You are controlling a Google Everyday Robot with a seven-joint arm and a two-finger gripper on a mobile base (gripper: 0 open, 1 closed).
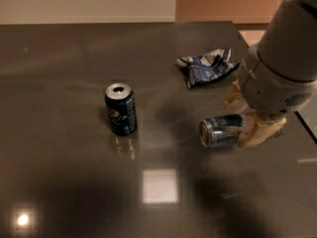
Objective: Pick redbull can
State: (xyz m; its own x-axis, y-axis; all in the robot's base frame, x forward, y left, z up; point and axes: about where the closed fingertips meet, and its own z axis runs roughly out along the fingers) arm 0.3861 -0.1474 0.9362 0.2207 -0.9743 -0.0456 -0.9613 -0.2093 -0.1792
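Pinching the redbull can (pixel 221 130), turned on its side, the end effector (pixel 246 119) hung over the table (pixel 74 182), well apart from the upright Pepsi can (pixel 121 108).

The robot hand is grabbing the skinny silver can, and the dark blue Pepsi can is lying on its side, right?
Not quite. The Pepsi can is not on its side: it stands upright on the table, top facing up, as the camera view shows. The gripper, at the right, does grip the redbull can, and that skinny can is the one turned sideways.
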